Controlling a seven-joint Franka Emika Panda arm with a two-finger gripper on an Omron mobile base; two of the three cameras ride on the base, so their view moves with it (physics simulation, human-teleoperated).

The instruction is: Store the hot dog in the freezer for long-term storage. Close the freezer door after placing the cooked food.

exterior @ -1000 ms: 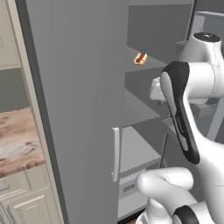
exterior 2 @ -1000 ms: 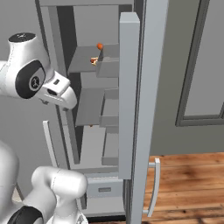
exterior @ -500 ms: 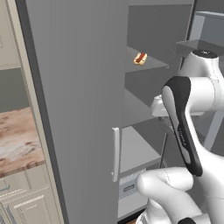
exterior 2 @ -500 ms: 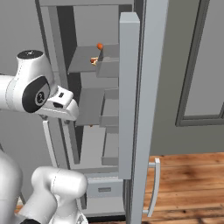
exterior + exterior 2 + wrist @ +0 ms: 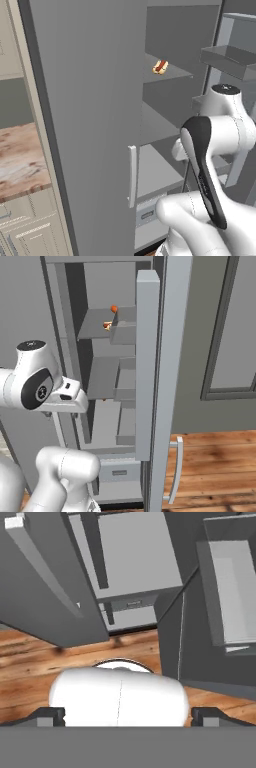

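Hot dog shelved, arm pulling back

The hot dog (image 5: 160,66) lies on the freezer (image 5: 165,125) shelf; the arm has dropped lower. Claw state: open. Freezer door (image 5: 147,361) awaits closing.

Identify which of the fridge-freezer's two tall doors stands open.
The freezer door on the right, carrying grey shelf bins, stands open; the plain grey door beside it is shut.

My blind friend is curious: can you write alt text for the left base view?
A hot dog lies on an upper shelf inside the open grey freezer. The robot's white arm bends in front, lower right.
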